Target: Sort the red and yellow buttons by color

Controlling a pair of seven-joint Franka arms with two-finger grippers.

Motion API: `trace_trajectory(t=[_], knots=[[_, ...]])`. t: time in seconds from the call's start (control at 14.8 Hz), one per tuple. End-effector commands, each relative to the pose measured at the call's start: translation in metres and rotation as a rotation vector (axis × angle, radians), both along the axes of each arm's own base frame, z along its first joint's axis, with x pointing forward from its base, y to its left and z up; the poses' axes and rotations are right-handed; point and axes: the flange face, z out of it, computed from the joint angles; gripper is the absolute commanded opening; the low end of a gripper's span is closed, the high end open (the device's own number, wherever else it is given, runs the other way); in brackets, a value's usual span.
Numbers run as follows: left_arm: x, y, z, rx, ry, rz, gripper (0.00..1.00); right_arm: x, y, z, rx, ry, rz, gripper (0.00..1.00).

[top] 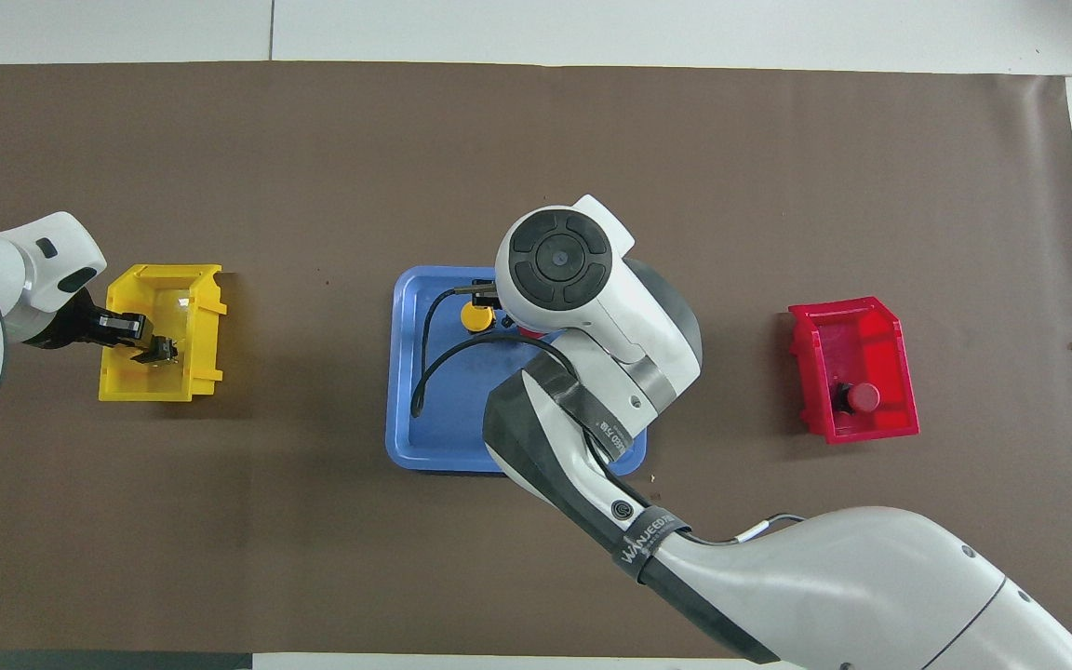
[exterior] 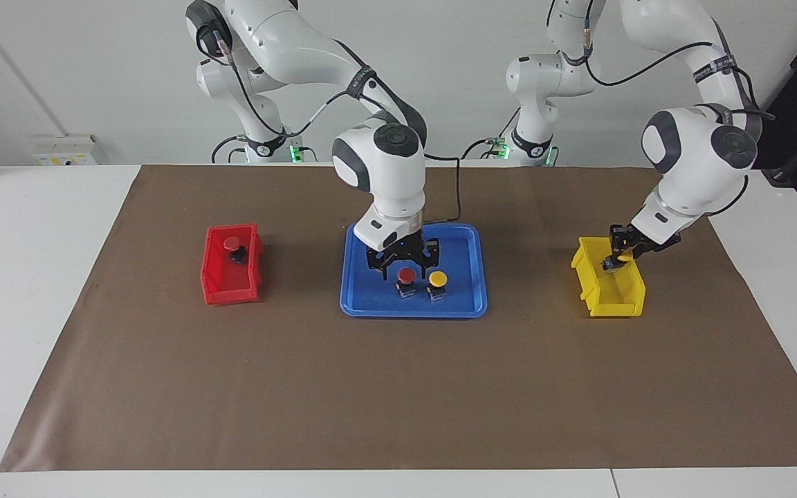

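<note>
While open, right tool [exterior: 402, 263] over red button [exterior: 406, 276].

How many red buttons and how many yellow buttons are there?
Red buttons: 2, one on the blue tray, one in the red bin.
Yellow buttons: 2, one on the tray, one held by the left gripper in the yellow bin.
Total: 4 buttons.
</note>
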Motion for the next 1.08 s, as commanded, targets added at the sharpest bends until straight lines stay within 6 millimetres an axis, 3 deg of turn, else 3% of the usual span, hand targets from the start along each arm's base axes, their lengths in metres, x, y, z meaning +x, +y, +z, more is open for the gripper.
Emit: trace_trajectory(t=[0.0, 0.34, 0.54, 0.81, 1.02], knots=[[-0.018, 0.002, -0.008, 0.015, 0.001, -0.021, 0.02, -0.006, -0.003, -0.016, -0.006, -0.023, 0.003, 0.81], [-0.027, 0.003, -0.021, 0.013, -0.012, -0.018, 0.03, -0.014, -0.003, -0.029, -0.014, -0.014, 0.019, 0.80], [-0.027, 0.005, -0.020, 0.014, -0.005, -0.012, 0.39, -0.014, -0.002, -0.029, -0.006, -0.022, 0.023, 0.75], [-0.022, 0.006, -0.011, 0.015, 0.017, -0.010, 0.49, -0.015, -0.002, -0.031, -0.004, -0.022, 0.022, 0.69], [-0.019, 0.006, -0.006, 0.016, 0.026, -0.008, 0.49, -0.020, 0.003, -0.031, -0.012, -0.013, 0.030, 0.69]])
